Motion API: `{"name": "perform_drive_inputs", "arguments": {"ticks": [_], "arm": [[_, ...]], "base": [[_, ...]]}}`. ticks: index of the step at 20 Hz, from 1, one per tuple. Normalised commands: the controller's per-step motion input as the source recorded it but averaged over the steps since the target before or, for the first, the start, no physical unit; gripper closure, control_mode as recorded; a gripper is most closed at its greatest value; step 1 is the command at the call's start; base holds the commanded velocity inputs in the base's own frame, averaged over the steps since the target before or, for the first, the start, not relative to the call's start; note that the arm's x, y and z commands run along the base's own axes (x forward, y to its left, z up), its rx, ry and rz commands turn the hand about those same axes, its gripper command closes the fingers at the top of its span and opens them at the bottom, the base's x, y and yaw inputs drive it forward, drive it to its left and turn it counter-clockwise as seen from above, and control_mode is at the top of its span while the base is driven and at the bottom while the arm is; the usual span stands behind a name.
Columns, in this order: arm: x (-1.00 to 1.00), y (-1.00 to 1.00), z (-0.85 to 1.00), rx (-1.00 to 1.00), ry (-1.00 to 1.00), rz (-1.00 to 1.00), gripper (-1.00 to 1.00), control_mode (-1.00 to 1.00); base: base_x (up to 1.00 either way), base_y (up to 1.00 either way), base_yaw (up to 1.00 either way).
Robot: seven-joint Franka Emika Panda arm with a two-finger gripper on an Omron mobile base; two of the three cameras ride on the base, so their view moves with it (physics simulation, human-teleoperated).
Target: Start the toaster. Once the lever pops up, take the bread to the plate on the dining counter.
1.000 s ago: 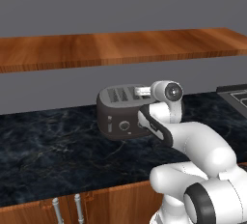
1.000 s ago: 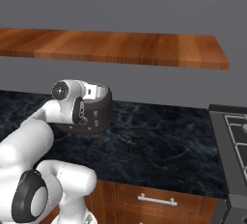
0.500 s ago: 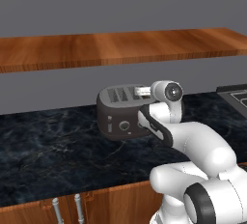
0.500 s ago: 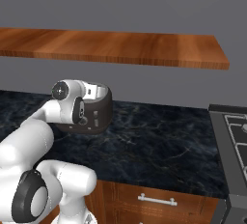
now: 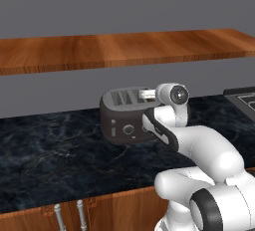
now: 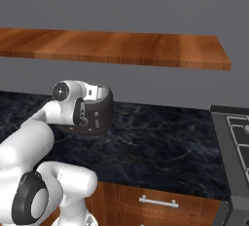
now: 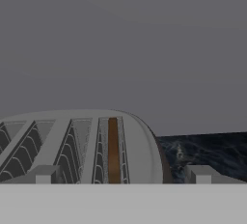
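1. Hand view, far left: my jaws (image 7: 120, 175) stand wide apart with nothing between them, one fingertip (image 7: 44, 175) over the slots of the toaster (image 7: 82, 146), the other out past its rounded end above the black marble tabletop (image 7: 207, 150).
2. Moving right across the toaster's four slots, three look empty; the rightmost holds the bread (image 7: 113, 150), a thin brown slice sunk on edge between the wire guides.
3. Left base view: the toaster (image 5: 122, 120) sits on the tabletop (image 5: 50, 150) below a wooden shelf (image 5: 99, 48), and my hand hangs over its right end.
4. Progress, as I judge it: I cannot tell whether a lever is pressed, so starting may be undone; lifting the bread out and carrying it to the plate remain.
5. Right base view: the toaster (image 6: 95, 110) stands left of a stove (image 6: 233, 132).
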Motion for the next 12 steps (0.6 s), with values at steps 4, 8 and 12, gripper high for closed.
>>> {"name": "perform_drive_inputs", "arguments": {"ticks": [4, 8, 12], "arm": [[0.00, 0.00, 0.00, 0.00, 0.00, 0.00, -1.00, -1.00], [0.00, 0.00, 0.00, 0.00, 0.00, 0.00, -1.00, -1.00], [0.00, 0.00, 0.00, 0.00, 0.00, 0.00, -1.00, -1.00]], "base": [[0.00, 0.00, 0.00], [0.00, 0.00, 0.00], [0.00, 0.00, 0.00]]}}
